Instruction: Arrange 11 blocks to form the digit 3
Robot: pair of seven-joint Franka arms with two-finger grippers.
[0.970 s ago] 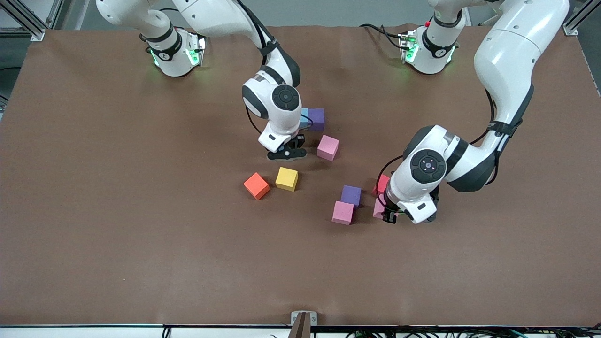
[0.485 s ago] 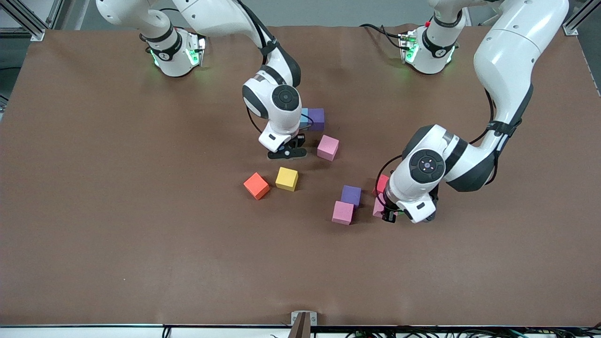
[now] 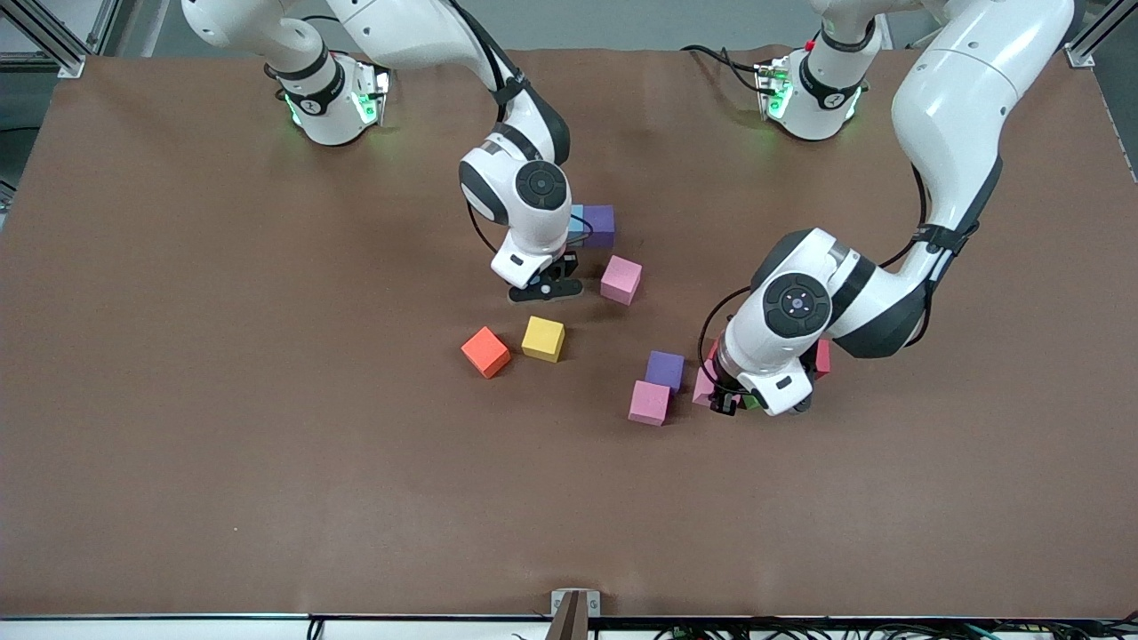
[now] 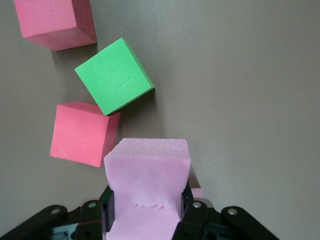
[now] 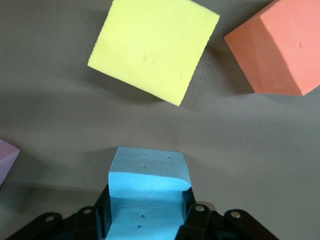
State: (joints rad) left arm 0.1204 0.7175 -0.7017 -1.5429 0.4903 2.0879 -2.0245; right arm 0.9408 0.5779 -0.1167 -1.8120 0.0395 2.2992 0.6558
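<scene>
The blocks are cubes with no long axis, scattered near the yellow block (image 3: 543,339). Above it the right gripper (image 5: 145,220) pinches a light blue block (image 5: 146,192). Toward the left arm's end, the left gripper (image 4: 147,220) squeezes a pink block (image 4: 147,185) beside a green cube (image 4: 114,76).

Robotics lab. Two white arm bases (image 3: 331,98) bolted onto a desk (image 3: 178,400) under a brown mat, aluminium frame posts (image 3: 53,40) at the corners. Loose cables (image 3: 800,629) run along the front edge.
</scene>
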